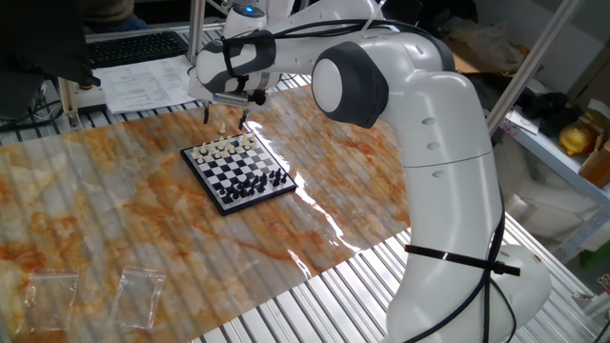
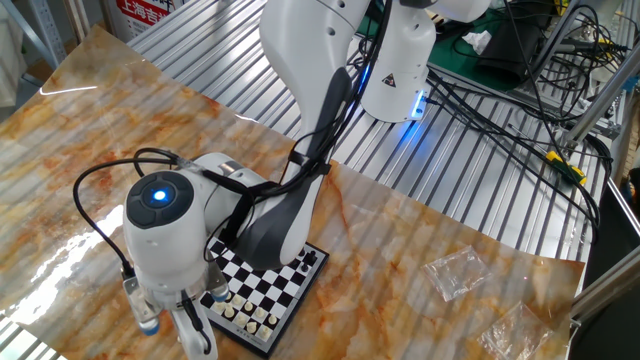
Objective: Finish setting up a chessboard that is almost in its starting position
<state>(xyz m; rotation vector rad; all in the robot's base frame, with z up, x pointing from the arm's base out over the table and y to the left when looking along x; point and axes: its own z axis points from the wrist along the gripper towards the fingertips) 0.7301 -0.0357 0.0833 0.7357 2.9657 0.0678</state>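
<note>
The chessboard (image 1: 236, 171) lies on the marbled tabletop, its cream row on the far side and its black row nearer the camera. One cream piece (image 1: 223, 131) stands alone on the table just beyond the board's far rim. My gripper (image 1: 226, 113) hangs open above that piece, one finger to either side of it and touching nothing. In the other fixed view the board (image 2: 272, 296) shows partly under my wrist. There the gripper (image 2: 188, 328) sits low at the frame's bottom edge, and the lone piece is hidden.
Two clear plastic bags (image 1: 141, 293) (image 1: 52, 291) lie near the front left corner, also seen as bags (image 2: 455, 272) at the right. A keyboard (image 1: 133, 48) and papers (image 1: 148, 84) sit behind the table. Cables (image 2: 520, 110) run over the slatted metal bench.
</note>
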